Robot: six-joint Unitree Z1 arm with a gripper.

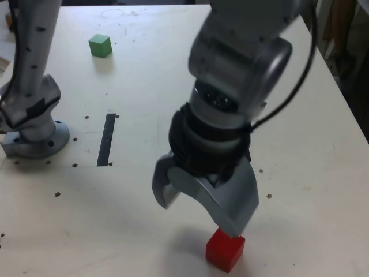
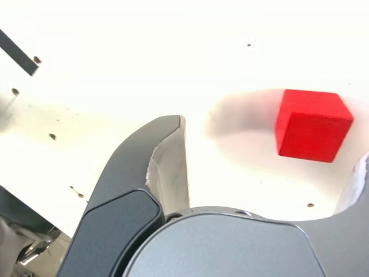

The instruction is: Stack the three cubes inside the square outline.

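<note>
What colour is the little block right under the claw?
Red, clearest in the wrist view.

We find no text, label, brand, number or sign that can be read in either view.
</note>
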